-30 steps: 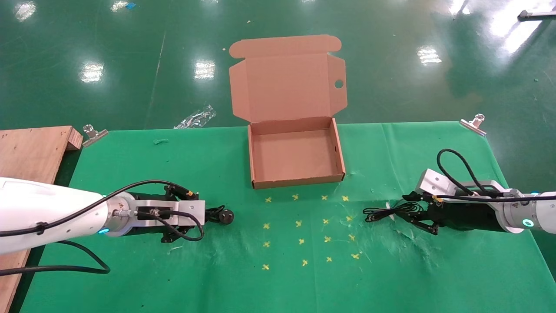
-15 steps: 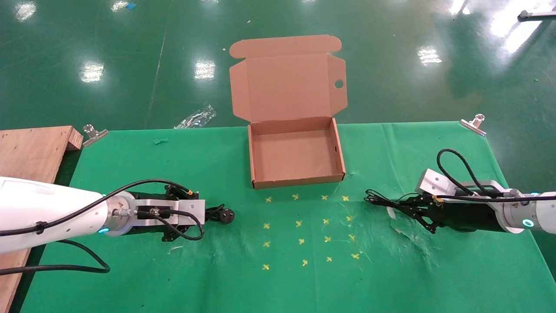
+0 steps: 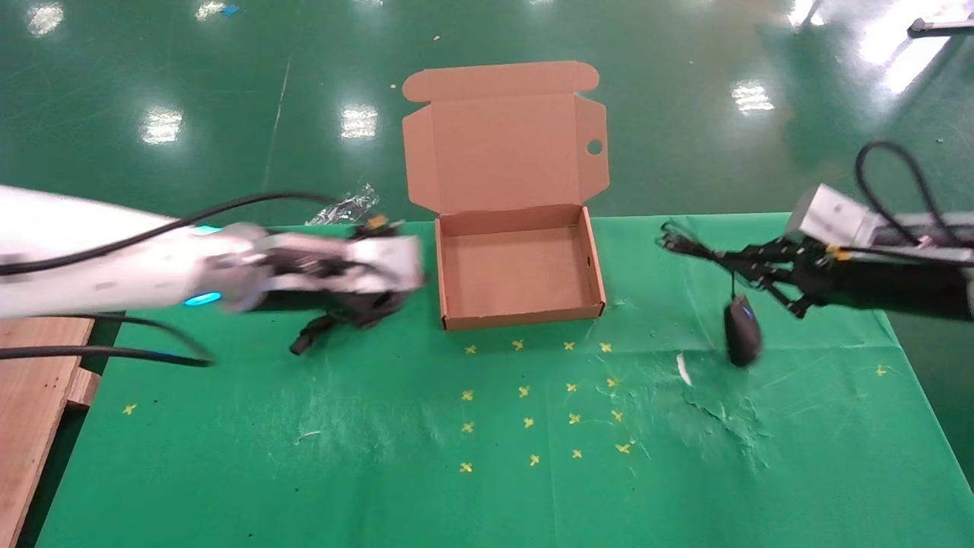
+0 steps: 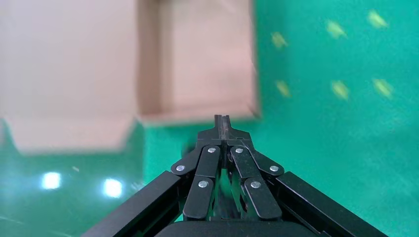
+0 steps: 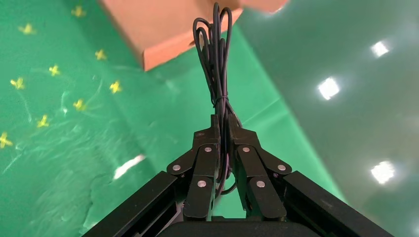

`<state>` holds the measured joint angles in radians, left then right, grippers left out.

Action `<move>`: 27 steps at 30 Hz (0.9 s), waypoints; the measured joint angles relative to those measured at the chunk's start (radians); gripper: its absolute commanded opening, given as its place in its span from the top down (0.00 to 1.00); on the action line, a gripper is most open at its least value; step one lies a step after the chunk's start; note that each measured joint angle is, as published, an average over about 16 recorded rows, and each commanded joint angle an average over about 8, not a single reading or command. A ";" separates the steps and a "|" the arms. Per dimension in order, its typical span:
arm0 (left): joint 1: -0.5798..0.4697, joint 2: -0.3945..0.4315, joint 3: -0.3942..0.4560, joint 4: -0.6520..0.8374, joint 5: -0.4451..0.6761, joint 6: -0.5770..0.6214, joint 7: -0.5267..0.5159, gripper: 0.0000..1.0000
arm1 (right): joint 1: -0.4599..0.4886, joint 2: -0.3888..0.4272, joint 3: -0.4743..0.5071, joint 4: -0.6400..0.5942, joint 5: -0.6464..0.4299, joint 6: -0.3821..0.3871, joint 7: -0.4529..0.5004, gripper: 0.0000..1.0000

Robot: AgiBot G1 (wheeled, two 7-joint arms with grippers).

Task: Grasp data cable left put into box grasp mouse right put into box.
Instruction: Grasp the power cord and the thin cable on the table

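The box [image 3: 517, 274] lies open at the table's far middle, with its lid [image 3: 502, 152] folded back. My left gripper [image 3: 380, 304] is raised just left of the box and shut on the data cable [image 3: 304, 342], whose end hangs down toward the cloth. In the left wrist view my left gripper [image 4: 222, 123] has its jaws closed, with the box [image 4: 197, 59] ahead. My right gripper [image 3: 742, 262] is raised to the right of the box, shut on the mouse's cord. The mouse [image 3: 742, 331] dangles under it. In the right wrist view my right gripper [image 5: 221, 123] pinches the cord bundle [image 5: 215, 54].
A wooden board [image 3: 38, 380] lies at the left edge. Yellow cross marks [image 3: 533, 396] and a white scrap [image 3: 682, 369] are on the green cloth. A metal clip [image 3: 829, 213] holds the far right corner. A plastic wrapper [image 3: 342, 205] lies on the floor.
Both arms rose, the left moving toward the box and the right toward the table's far edge. The left lifted the data cable off the cloth. The right lifted the cord, and the mouse now hangs in the air.
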<state>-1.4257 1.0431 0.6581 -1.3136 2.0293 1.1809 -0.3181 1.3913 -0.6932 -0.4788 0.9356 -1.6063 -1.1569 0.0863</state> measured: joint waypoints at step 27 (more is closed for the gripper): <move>-0.013 0.057 0.028 0.264 0.296 -0.147 -0.112 0.00 | -0.154 0.127 0.015 0.401 -0.055 0.106 0.309 1.00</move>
<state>-1.4384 1.0997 0.6865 -1.0494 2.3250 1.0334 -0.4300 1.2377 -0.5658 -0.4637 1.3363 -1.6610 -1.0504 0.3948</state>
